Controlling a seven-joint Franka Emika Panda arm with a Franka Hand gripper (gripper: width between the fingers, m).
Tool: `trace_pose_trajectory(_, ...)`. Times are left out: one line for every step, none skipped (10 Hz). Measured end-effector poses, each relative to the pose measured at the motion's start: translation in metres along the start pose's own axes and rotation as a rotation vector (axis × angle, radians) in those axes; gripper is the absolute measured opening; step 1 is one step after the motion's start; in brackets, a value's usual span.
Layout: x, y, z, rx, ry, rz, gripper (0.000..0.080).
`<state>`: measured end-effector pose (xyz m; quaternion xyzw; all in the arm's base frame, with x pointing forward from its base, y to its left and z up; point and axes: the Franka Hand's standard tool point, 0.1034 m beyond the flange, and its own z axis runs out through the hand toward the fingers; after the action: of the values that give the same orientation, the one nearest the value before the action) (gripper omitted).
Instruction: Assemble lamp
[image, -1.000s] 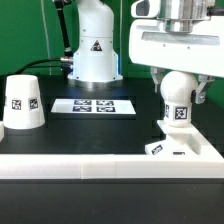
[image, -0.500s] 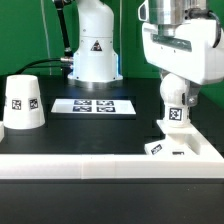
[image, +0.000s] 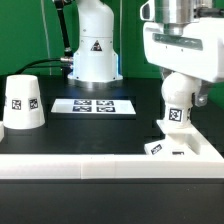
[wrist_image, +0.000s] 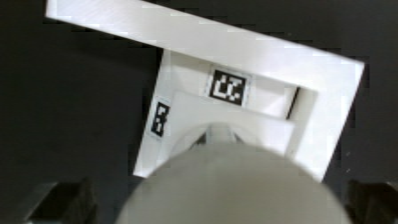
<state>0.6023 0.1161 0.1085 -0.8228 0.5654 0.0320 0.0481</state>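
Observation:
My gripper (image: 180, 93) is open around the ball-shaped white bulb (image: 178, 108), which is upright with its tag facing the camera. The bulb's lower end sits at or just above the low angular base (image: 190, 147) at the exterior view's right; I cannot tell if they touch. In the wrist view the bulb (wrist_image: 222, 180) is a big blurred shape between the dark fingers (wrist_image: 43, 205), and the tagged base (wrist_image: 240, 95) lies beyond it. The tapered shade (image: 22, 103) stands mouth down at the exterior view's left, far from the gripper.
The marker board (image: 93, 105) lies flat in the middle of the black table. A long white rail (image: 100, 161) runs along the front, with the base against it. The arm's white pedestal (image: 93, 50) stands behind the marker board.
The gripper's hand has turned and shifted slightly with the bulb between its fingers. The bulb stays over the base. The shade and base have not moved.

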Motion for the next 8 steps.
trace_pose_trajectory(-0.0005, -0.001, -0.001, 0.005, 0.002, -0.127, 0.0698)
trace_pose_trajectory(0.0001, -0.001, -0.0022, 0.008, 0.003, -0.236, 0.0699)
trace_pose_trajectory(-0.0002, -0.0019, -0.0046, 0.011, 0.004, -0.31, 0.0699)
trace_pose_trajectory(0.0008, -0.0027, -0.0073, 0.015, 0.007, -0.414, 0.0699)
trace_pose_trajectory(0.0022, -0.003, -0.0089, 0.017, 0.008, -0.492, 0.0699)
trace_pose_trajectory(0.0037, -0.0027, -0.0089, 0.017, 0.009, -0.559, 0.0699)
trace_pose_trajectory(0.0036, -0.0024, -0.0083, 0.015, 0.01, -0.643, 0.0699)
trace_pose_trajectory(0.0037, -0.0023, -0.008, 0.015, 0.01, -0.701, 0.0699)
